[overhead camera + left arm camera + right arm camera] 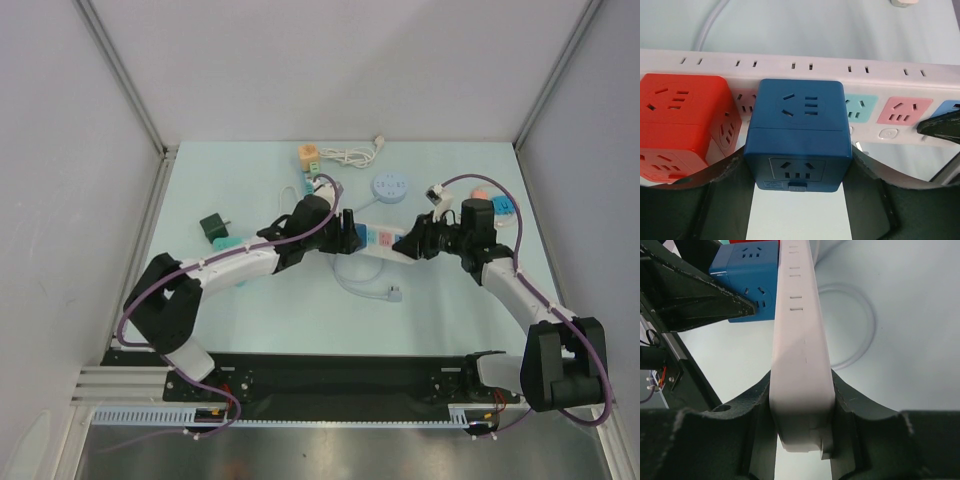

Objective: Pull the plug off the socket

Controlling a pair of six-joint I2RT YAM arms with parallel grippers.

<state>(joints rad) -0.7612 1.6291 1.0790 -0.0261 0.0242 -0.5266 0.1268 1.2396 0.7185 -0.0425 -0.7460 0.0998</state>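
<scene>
A white power strip (386, 241) is held up above mid-table, and it also shows in the left wrist view (840, 70). A blue cube plug (797, 135) sits in it, beside a red cube plug (682, 125). My left gripper (797, 152) is shut on the blue cube, one finger against each side. My right gripper (802, 390) is shut on the end of the strip (797, 315). The blue cube (745, 275) and a left finger (695, 300) show in the right wrist view. In the top view the left gripper (348, 232) and right gripper (415, 243) face each other along the strip.
The strip's white cable loops toward me to a plug (395, 293). A dark green adapter (213, 227) lies at left. An orange-green cube (308, 155) with a white cord (350, 155) and a round blue-grey device (390, 187) lie behind. Pink (480, 196) and blue (503, 206) pieces lie at right.
</scene>
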